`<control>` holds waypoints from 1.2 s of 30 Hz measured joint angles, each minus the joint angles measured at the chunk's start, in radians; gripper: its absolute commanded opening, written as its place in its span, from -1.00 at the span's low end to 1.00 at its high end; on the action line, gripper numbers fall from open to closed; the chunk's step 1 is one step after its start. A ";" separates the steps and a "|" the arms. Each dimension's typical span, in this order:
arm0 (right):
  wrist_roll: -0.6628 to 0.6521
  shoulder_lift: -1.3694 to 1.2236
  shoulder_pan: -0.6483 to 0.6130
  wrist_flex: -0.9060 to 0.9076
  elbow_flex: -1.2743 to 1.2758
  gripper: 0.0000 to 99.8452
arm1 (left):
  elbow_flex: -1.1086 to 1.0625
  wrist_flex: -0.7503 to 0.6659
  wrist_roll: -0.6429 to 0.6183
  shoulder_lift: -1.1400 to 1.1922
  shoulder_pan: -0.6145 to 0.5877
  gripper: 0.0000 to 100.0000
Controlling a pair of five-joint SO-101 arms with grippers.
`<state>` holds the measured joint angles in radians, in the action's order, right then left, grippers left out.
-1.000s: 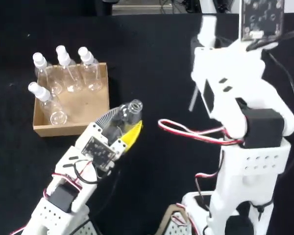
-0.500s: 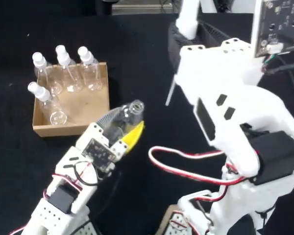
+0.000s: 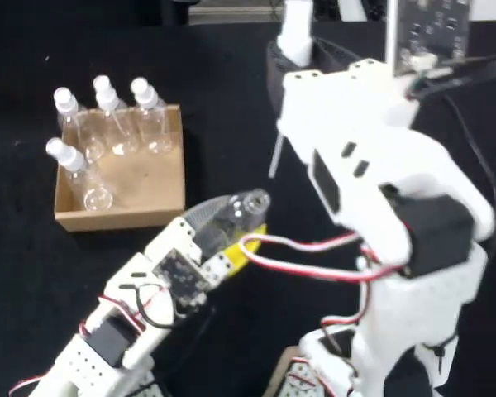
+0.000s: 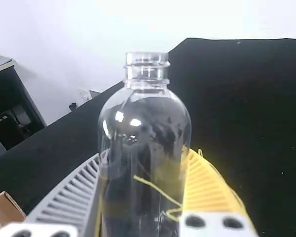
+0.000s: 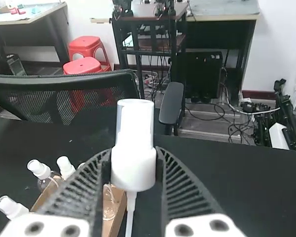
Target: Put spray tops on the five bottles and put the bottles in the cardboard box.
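From the high view, the cardboard box (image 3: 169, 178) sits on the black table (image 3: 231, 107). 4 capped bottles (image 3: 107, 124) stand inside it, 3 in a row along the box's far wall and 1 in front of that row. The left gripper (image 3: 236, 227) is just off the box's near corner on the side facing the arms. Its grey and yellow fingers are clamped on the uncapped bottle (image 3: 246, 205), which is outside the box with its open neck pointing away from it. The right gripper (image 3: 302, 62) is well apart from the box, out past its far corner, closed on the spray top (image 3: 298, 37), whose thin tube (image 3: 274, 157) hangs down.

In the left wrist view, the uncapped bottle (image 4: 143, 138) is pinched between the 2 fingers of the left gripper (image 4: 145, 158), bare threaded neck outward. A corner of the cardboard box (image 4: 2, 212) shows beside the grey finger.

In the right wrist view, the right gripper (image 5: 133, 163) has its dark ribbed fingers pressed on either side of the spray top (image 5: 134, 153), nozzle end up and tube down. The cardboard box (image 5: 116, 202) lies below and beyond the gripper, with capped bottles (image 5: 39, 170) standing in it.
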<state>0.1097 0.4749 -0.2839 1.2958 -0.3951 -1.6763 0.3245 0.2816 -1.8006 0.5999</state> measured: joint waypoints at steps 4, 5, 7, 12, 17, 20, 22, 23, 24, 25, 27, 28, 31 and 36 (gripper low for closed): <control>0.000 -0.003 0.000 -0.049 0.038 -0.98 | 0.000 0.000 0.000 0.000 -0.037 -0.94; 0.000 -0.003 0.000 -0.055 0.040 -0.98 | 0.000 0.000 0.000 0.000 -0.061 -0.94; 0.000 -0.003 0.000 -0.061 0.040 -0.98 | 0.000 0.000 -0.020 0.000 -0.087 -0.94; 0.002 -0.003 0.000 -0.061 0.040 -0.98 | 0.000 -0.061 -0.216 0.000 -0.157 -0.94; 0.006 -0.003 -0.078 -0.061 0.043 -0.98 | 0.000 -0.135 -0.433 0.000 -0.290 -0.94; 0.006 -0.003 -0.135 -0.061 0.052 -0.98 | 0.000 -0.150 -0.522 0.000 -0.301 -0.94; 0.006 -0.003 -0.143 -0.064 0.058 -0.98 | 0.000 -0.147 -0.565 0.000 -0.298 -0.94; 0.006 -0.002 -0.143 -0.064 0.061 -0.98 | 0.000 -0.143 -0.578 0.000 -0.298 -0.94; 0.006 0.003 -0.143 -0.064 0.061 -0.98 | 0.000 -0.140 -0.586 0.000 -0.296 -0.94; 0.006 0.006 -0.143 -0.064 0.064 -0.98 | 0.000 -0.138 -0.592 0.000 -0.290 -0.94; 0.006 0.023 -0.147 -0.064 0.064 -0.98 | 0.000 -0.137 -0.598 0.000 -0.284 -0.94; 0.006 0.032 -0.147 -0.064 0.064 -0.98 | 0.000 -0.137 -0.600 0.000 -0.284 -0.94; 0.006 0.052 -0.147 -0.066 0.078 -0.98 | 0.000 -0.137 -0.603 0.000 -0.287 -0.94; 0.006 0.054 -0.147 -0.121 0.149 -0.98 | 0.000 -0.098 -0.577 0.000 -0.282 -0.94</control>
<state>0.1158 0.5286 -0.4312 1.1745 -0.2463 -1.6763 0.2263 -0.2954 -1.8006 0.3176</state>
